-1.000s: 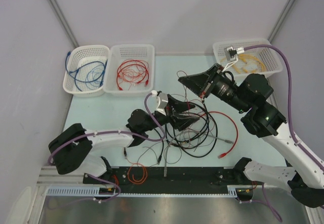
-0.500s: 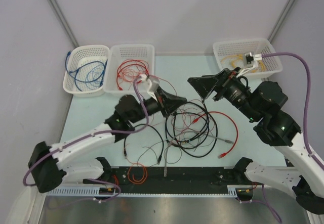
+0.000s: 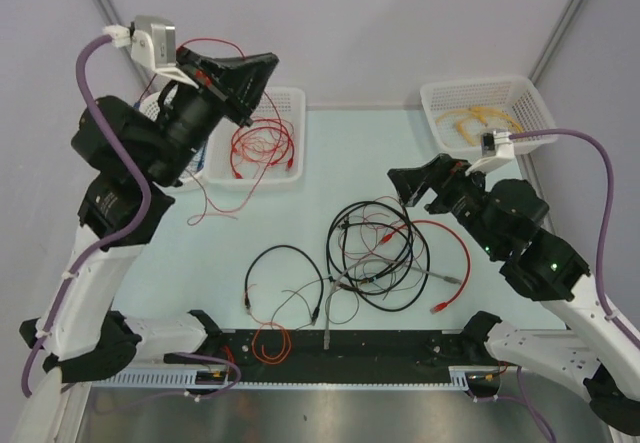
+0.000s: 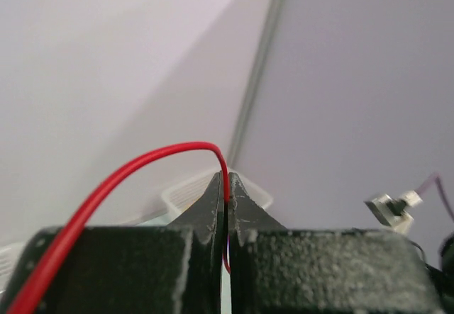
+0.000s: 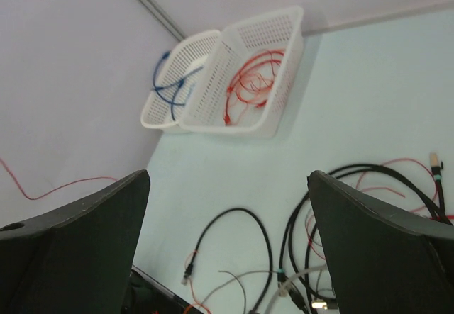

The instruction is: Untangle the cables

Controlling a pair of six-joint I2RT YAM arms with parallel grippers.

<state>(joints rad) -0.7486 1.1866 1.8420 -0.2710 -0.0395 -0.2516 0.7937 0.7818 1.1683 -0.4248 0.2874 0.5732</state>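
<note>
The left gripper (image 4: pixel 227 185) is held high above the pale green table (image 3: pixel 200 263), its jaws pressed together on a thin red wire (image 4: pixel 142 160). The strand is pinched right at the fingertips. On one side it arcs up and back over a finger, and on the other it drops beneath the jaws and hangs toward the table, well apart from the other cables. The right gripper (image 5: pixel 228 179) is well above the table with its jaws spread wide and nothing between its two black fingers (image 5: pixel 71 236). Below and ahead of those open jaws lies the tangled heap of cables (image 3: pixel 375 253). It is mostly black loops laid over one another, with thin reddish strands running through them and small plug ends poking out. A thicker red cable (image 3: pixel 466 248) curves out of the heap on the side nearer the right arm. Beyond the heap, farther from the right jaws, a single black cable loop (image 3: pixel 285 248) lies on its own. Far ahead of the right jaws stand a white mesh plastic basket of red wires (image 5: pixel 287 66) and, touching it, a white mesh plastic basket of blue cables (image 5: pixel 152 112); the left jaws sit high near these two. Behind the right jaws, beside the wrist, is a third white mesh basket holding yellowish cables (image 3: pixel 435 113).
</note>
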